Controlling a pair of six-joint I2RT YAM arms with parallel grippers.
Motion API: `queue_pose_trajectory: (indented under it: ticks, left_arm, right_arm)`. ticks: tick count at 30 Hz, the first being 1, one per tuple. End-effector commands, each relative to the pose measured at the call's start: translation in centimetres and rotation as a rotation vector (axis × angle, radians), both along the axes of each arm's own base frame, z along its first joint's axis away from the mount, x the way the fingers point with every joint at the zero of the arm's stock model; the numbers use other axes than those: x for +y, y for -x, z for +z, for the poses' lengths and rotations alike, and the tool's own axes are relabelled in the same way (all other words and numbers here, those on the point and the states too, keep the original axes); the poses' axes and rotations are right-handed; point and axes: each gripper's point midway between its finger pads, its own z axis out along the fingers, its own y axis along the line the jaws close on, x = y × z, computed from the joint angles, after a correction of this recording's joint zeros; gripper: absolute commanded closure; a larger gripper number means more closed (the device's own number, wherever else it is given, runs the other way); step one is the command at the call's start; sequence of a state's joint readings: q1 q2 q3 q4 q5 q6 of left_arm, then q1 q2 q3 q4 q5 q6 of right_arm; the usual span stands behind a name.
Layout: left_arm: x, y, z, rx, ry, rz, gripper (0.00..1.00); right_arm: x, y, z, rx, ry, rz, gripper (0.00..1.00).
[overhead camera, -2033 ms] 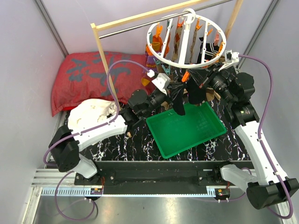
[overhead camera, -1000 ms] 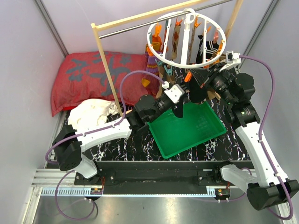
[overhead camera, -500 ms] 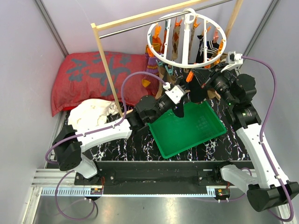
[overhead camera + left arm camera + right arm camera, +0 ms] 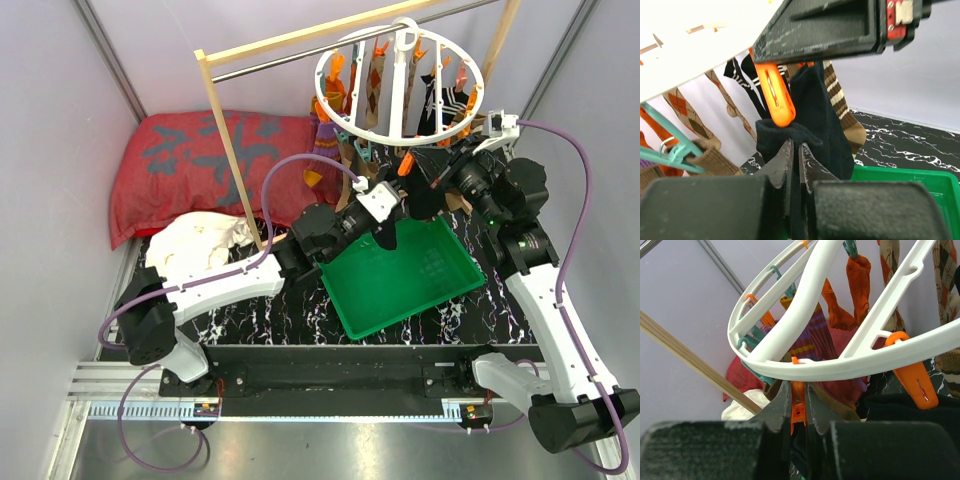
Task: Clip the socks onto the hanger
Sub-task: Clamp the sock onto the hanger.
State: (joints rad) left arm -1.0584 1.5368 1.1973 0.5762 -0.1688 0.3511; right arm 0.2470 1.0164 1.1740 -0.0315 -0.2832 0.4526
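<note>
Left claw (image 4: 795, 150) and right claw (image 4: 797, 390) met just under the near rim of the hanger (image 4: 850, 365). The left arm stretched from its base on a long diagonal, up and to the right. The right arm rose steeply, then bent back to the left at the wrist.

Below them a green tray (image 4: 400, 290) sat on the black marbled table (image 4: 250, 320). A white cloth (image 4: 200, 240) and a red pillow (image 4: 190, 160) lay at the left. The hanger hung from a metal rod (image 4: 290, 55) on a wooden frame (image 4: 225, 140), between pale walls.

The left claw was clamped on the cuff of a black sock (image 4: 815, 115), its fingers nearly meeting over the dark fabric. A slotted orange clip (image 4: 775, 95) touched that cuff from above. The right claw was pinched tight on an orange clip (image 4: 798, 412) below the ring. Argyle (image 4: 685, 107), striped (image 4: 837, 95), purple (image 4: 810, 345) and orange socks (image 4: 857, 275) hung clipped around the hanger.
</note>
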Motion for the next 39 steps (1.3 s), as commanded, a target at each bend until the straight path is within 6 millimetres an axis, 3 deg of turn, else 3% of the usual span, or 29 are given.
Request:
queue_pose_trajectory:
  ticks: [1, 20, 26, 31, 39]
  left_arm:
    - [0.1, 0.2, 4.0, -0.064, 0.087, 0.009, 0.97]
    - [0.0, 0.4, 5.1, -0.092, 0.086, 0.021, 0.97]
    - [0.0, 0.2, 5.3, -0.090, 0.092, 0.031, 0.97]
    - [-0.3, 0.1, 5.1, -0.085, 0.088, 0.029, 0.96]
    - [0.2, 0.5, 5.4, -0.044, 0.122, 0.015, 0.55]
  right_arm:
    - [0.5, 0.2, 1.1, -0.016, -0.020, 0.027, 0.89]
    - [0.5, -0.1, 0.3, 0.001, -0.020, 0.022, 0.85]
    - [0.5, 0.0, 0.2, 0.005, -0.017, 0.027, 0.65]
    - [0.7, 0.4, 0.6, -0.008, -0.019, 0.041, 0.34]
    - [-0.4, 2.0, 2.2, -0.084, -0.002, 0.005, 0.18]
